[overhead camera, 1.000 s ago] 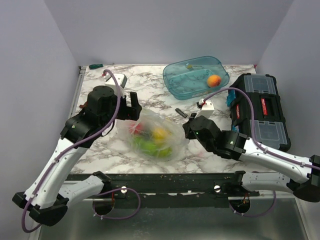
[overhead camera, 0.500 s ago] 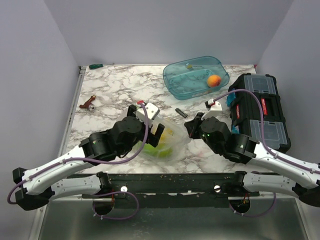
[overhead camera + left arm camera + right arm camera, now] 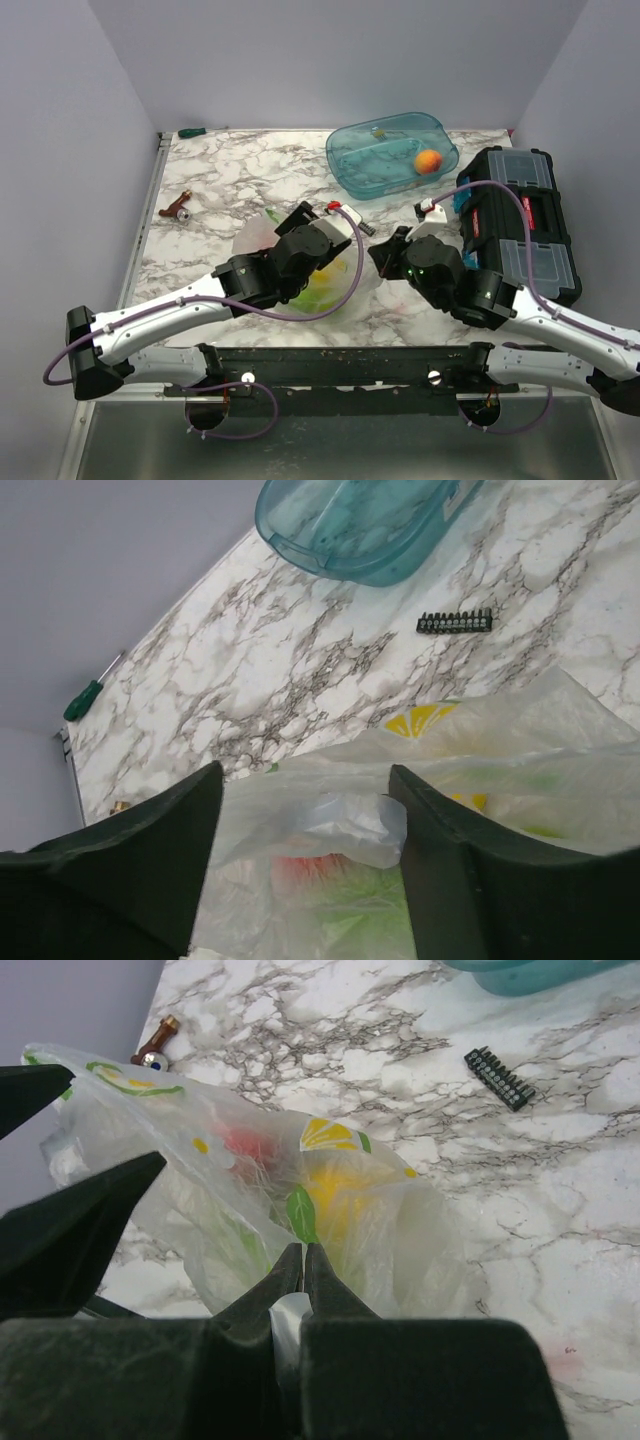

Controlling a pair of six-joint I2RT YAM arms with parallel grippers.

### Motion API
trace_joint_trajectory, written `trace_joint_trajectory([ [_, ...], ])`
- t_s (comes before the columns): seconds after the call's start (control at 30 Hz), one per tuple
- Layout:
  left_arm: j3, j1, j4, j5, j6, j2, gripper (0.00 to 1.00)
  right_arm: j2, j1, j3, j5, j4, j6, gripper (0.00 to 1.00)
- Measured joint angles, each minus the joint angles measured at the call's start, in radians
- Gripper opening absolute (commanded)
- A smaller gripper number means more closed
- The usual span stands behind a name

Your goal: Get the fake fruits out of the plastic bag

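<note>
Your right pincer (image 3: 303, 1260) is clamped tight on a fold of the plastic bag (image 3: 400, 1230), which billows just ahead of its tips on the bench (image 3: 600, 1190). The fake fruits (image 3: 335, 1195) sit inside the bag, yellow straight ahead and red further left. Your left pincer (image 3: 305, 780) stands spread wide, with a crumpled bag fold lying between its fingers.

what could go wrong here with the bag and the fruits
1. The left jaws stand open around a loose fold of the plastic bag, not a fruit; closing may grab only film.
2. The right jaws pinch a thin strip of film; a pull may slip or tear it, with the fake fruits inside.
</note>
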Motion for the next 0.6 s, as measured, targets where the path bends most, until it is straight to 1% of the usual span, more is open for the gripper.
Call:
trace_joint_trajectory([
  [0.07, 0.000, 0.000, -0.001, -0.027, -0.004, 0.008, 0.43, 0.008, 0.000, 0.000, -0.006, 0.000, 0.005, 0.01],
  [0.23, 0.004, 0.001, -0.010, -0.095, -0.010, 0.009, 0.00, 0.034, 0.000, 0.000, -0.013, 0.000, 0.011, 0.01],
  [0.33, 0.009, 0.012, -0.029, -0.102, -0.025, -0.002, 0.00, 0.072, 0.000, 0.018, -0.006, -0.009, 0.003, 0.01],
  [0.4, 0.026, 0.033, -0.074, -0.100, -0.051, -0.019, 0.00, 0.118, 0.000, 0.057, 0.008, -0.024, -0.012, 0.01],
  [0.47, 0.065, 0.084, -0.140, -0.080, -0.110, -0.036, 0.00, 0.173, -0.013, 0.117, 0.019, -0.042, -0.037, 0.01],
  [0.5, 0.098, 0.127, -0.177, -0.058, -0.148, -0.050, 0.00, 0.202, -0.024, 0.153, 0.020, -0.053, -0.052, 0.01],
  [0.6, 0.172, 0.245, -0.243, 0.005, -0.227, -0.087, 0.00, 0.288, -0.104, 0.274, -0.001, -0.062, -0.097, 0.01],
])
